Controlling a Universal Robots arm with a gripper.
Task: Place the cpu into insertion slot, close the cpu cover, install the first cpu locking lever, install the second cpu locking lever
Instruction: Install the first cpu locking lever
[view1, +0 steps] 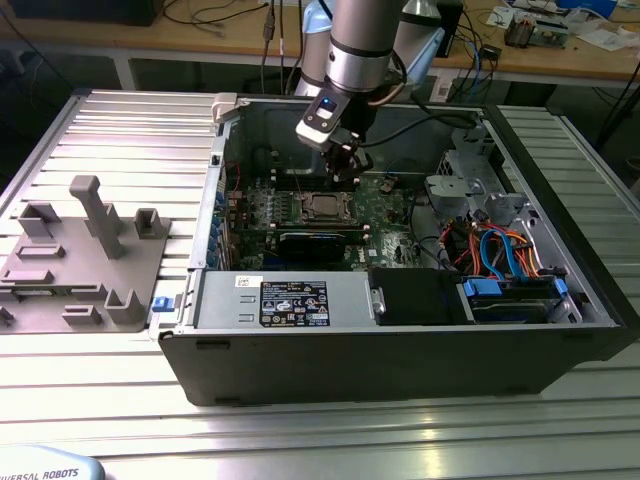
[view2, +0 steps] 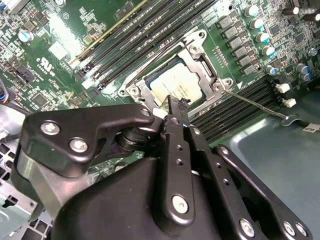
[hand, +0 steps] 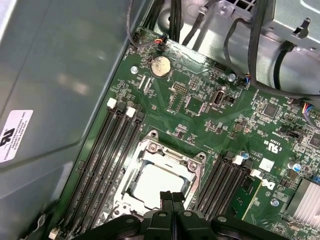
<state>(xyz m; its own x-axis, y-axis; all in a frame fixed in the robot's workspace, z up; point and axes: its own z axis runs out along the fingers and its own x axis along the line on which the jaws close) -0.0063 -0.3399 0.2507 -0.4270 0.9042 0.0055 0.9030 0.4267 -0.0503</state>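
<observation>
The exterior view looks steeply down from well back, the whole open computer case (view1: 400, 340) mid-frame. Both wrist views sit close above its motherboard (hand: 210, 125) — sharing the cpu (view2: 177, 85).

Gripper (hand: 171, 196) hides near edge of cpu (hand: 157, 182) and cpu cover (hand: 170, 154) in both wrist views. Arm (view1: 360, 40) cut off by exterior view's top edge.

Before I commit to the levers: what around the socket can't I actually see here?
- Near edge of the cpu cover, both wrist views: hidden behind the fingers.
- Seating of the cpu, exterior view: too small to judge, and the gripper crowds it.
</observation>
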